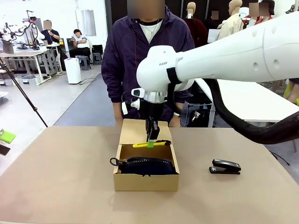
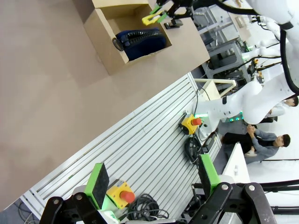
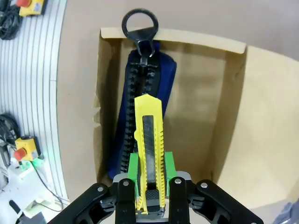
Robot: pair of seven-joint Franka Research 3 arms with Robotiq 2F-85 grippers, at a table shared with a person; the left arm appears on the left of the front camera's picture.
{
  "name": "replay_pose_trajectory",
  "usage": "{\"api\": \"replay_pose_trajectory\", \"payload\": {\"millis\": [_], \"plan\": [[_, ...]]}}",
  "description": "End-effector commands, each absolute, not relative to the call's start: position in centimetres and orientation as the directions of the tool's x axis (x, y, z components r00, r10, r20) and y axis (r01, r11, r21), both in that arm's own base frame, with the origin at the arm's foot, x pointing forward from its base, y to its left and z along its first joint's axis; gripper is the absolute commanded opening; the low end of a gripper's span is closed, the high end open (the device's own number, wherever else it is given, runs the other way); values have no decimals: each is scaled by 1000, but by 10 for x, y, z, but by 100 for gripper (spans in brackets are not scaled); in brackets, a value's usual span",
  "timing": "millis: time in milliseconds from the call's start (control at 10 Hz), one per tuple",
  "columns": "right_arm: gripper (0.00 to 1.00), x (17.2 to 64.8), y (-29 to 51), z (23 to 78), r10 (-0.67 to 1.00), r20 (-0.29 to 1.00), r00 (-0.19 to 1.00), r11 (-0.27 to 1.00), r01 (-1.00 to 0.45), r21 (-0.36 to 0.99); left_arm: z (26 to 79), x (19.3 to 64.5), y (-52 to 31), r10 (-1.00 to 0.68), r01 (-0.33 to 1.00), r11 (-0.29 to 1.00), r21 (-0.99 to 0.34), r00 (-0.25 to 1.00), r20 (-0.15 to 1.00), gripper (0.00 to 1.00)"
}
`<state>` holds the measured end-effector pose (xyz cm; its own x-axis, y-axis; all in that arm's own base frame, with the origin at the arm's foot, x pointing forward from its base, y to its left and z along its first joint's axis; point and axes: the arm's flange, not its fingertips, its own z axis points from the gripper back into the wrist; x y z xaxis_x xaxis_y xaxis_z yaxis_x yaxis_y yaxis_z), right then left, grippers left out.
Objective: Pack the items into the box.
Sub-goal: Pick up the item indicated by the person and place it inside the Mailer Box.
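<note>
One item packed — pouch [image 1: 147,165] lies along the box's [image 1: 146,183] near wall. Right gripper [image 1: 151,136] is clamped on the knife [image 1: 152,143] above the box, its long axis parallel to the pouch — free floor sits just lid-side. Left gripper [image 2: 153,179] is spread, well away.

box [image 1: 146,181] sat mid-table [image 1: 56,177], flap lid open behind it, toward the person [image 1: 140,56]. pouch [image 1: 148,166] lay inside along the near wall, ring loop [image 1: 113,162] over the left wall. utility knife [image 1: 161,143] hung above the box's far half in the right gripper [image 1: 150,141]. stapler [image 1: 225,166] on the table, right of the box, well apart.
</note>
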<state>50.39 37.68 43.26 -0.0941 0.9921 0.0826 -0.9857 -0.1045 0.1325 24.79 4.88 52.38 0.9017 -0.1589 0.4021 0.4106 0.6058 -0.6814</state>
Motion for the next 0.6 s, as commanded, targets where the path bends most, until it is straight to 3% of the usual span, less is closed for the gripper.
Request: {"api": "replay_pose_trajectory", "payload": {"millis": [0, 500], "plan": [[0, 496, 386, 424, 995, 72, -66, -76, -986, 149, 522, 247, 52, -167, 424, 604, -675, 895, 413, 100], [0, 490, 380, 387, 998, 62, 20, 10, -989, 147, 522, 247, 52, -167, 424, 604, -675, 895, 413, 100]]}}
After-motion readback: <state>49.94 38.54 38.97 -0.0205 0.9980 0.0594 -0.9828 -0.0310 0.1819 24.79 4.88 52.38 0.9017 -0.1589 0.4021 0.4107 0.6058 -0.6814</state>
